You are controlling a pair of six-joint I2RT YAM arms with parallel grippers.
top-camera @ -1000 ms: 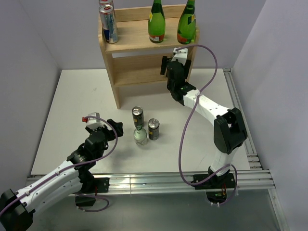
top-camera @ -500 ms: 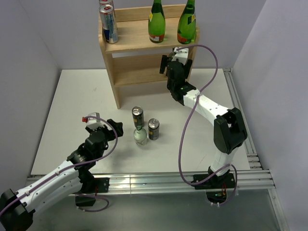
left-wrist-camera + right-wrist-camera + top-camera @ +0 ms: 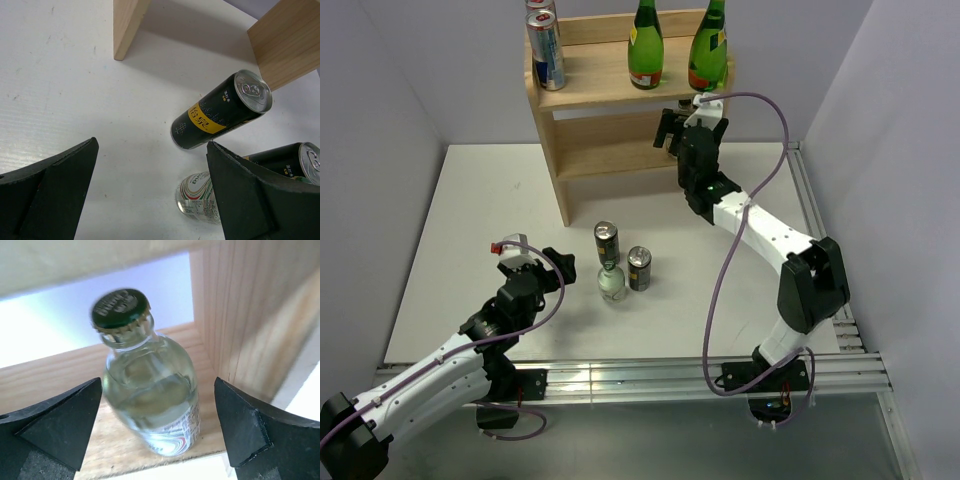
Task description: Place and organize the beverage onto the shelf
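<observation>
Clear bottle (image 3: 150,400) stands upright on shelf (image 3: 245,315), cap up.

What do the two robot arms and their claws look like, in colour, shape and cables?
The left arm and the right arm have white links joined by bulky black joints. A thin purple-grey cable loops loosely along each. The left claw and the right claw each have two broad, matte black, wedge-shaped fingers. A small red tab sits by the left claw.
</observation>
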